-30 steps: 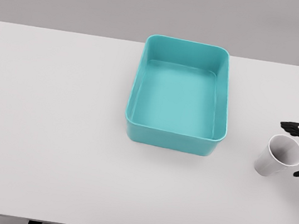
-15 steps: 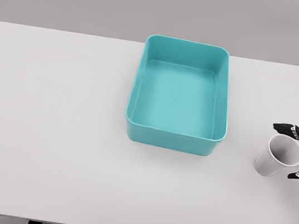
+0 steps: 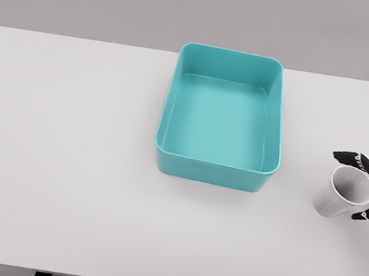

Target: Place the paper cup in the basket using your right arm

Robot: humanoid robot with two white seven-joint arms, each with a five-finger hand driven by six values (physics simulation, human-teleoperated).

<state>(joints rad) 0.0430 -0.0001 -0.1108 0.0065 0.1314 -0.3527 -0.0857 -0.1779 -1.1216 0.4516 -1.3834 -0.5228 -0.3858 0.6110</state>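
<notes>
Broadly, the white counter (image 3: pixel 63 161) fills most of the frame under a plain grey wall, its bare surface leaving an unobstructed path. The teal basket (image 3: pixel 214 173) sits just right of centre with nothing in it, ready to receive. At the right edge the paper cup (image 3: pixel 340 195) stands upright, mouth up, by the robot hand (image 3: pixel 364 188), whose dark fingers (image 3: pixel 348 157) are spread around the rim, apparently bracketing it for a grasp, not yet closed.
</notes>
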